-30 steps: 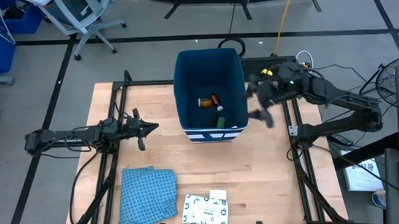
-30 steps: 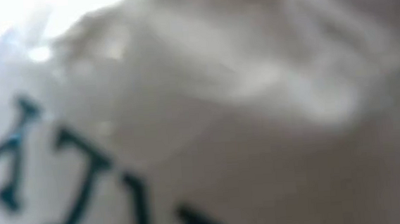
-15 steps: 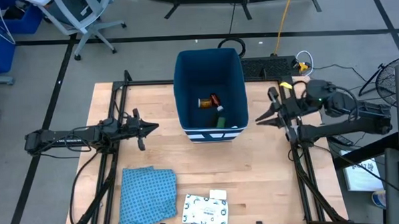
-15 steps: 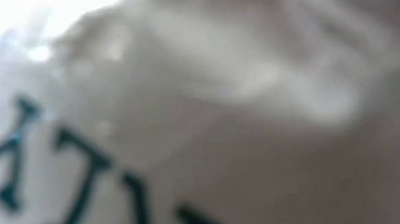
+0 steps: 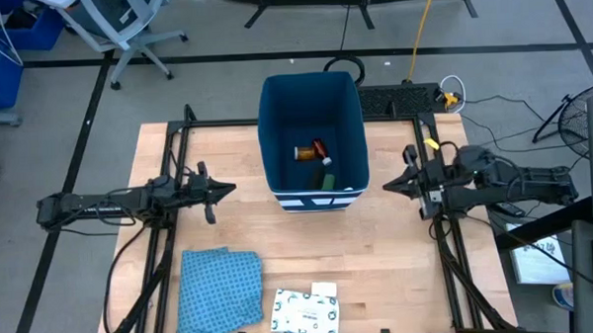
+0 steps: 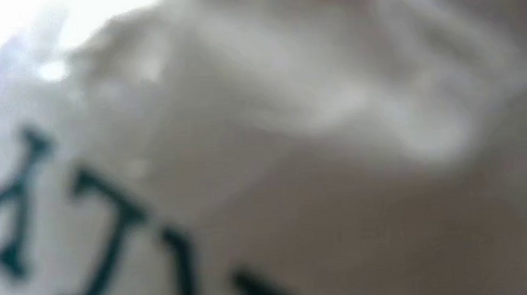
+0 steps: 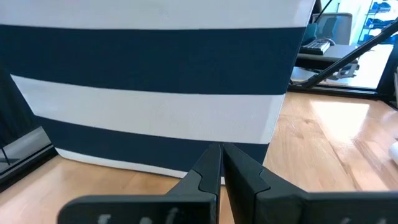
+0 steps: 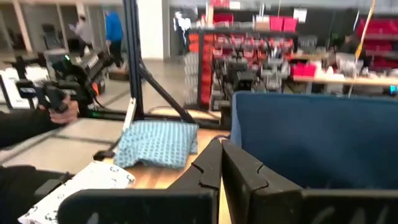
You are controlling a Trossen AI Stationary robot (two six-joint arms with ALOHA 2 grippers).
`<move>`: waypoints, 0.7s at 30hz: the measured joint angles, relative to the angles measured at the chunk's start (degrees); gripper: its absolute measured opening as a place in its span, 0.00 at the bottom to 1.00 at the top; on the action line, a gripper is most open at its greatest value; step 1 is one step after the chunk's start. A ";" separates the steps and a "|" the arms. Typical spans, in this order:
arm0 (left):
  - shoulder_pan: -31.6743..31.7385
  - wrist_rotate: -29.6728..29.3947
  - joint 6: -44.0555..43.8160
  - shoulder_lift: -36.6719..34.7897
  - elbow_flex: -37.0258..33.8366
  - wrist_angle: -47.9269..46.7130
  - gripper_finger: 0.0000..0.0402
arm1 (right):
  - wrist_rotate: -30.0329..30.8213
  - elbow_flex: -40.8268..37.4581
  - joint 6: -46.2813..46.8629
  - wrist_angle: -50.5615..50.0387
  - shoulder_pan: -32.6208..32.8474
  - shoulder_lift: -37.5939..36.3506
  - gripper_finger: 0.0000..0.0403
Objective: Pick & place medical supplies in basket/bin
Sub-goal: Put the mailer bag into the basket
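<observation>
The dark blue bin (image 5: 310,136) stands at the table's far middle, with white stripes low on its near wall (image 7: 155,106). In it lie a red-orange tube (image 5: 309,151) and green and black pieces (image 5: 328,177). A white green-printed pouch (image 5: 305,313) and a small white box (image 5: 324,289) lie at the near edge; the pouch (image 6: 246,167) fills the low view. My left gripper (image 5: 228,189) is shut, left of the bin. My right gripper (image 5: 386,186) is shut, right of the bin. Both hold nothing.
A blue patterned cloth (image 5: 220,288) lies near left, beside the pouch. Black frame rails (image 5: 170,230) run along the table's left and right sides. Bare wood lies between the bin and the near items. A person's hand (image 8: 59,112) with a dark device shows beyond the table.
My right gripper has come down from beside the bin's right wall toward the table's near and right side, and has shut with nothing in it. The arm has folded back toward the right edge. The bin and the items lie as before.
</observation>
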 joint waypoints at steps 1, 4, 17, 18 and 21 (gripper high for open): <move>0.02 -0.02 -0.06 0.02 0.00 -0.24 0.05 | 0.02 -1.25 0.05 0.63 0.20 -1.79 0.00; 0.01 -0.02 -0.01 0.02 0.00 -1.10 0.05 | 0.02 -4.51 1.83 1.18 0.94 -6.66 0.00; 0.00 -0.04 -0.87 0.00 0.00 0.56 0.05 | 0.13 -19.82 -0.35 11.55 2.16 -14.33 0.00; 0.00 -0.04 -0.87 0.00 0.00 0.52 0.05 | 0.12 -21.11 -0.38 12.85 2.16 -14.36 0.00; 0.01 -0.04 -0.87 0.00 0.00 0.43 0.05 | 0.13 -24.31 -0.52 15.69 2.14 -14.34 0.00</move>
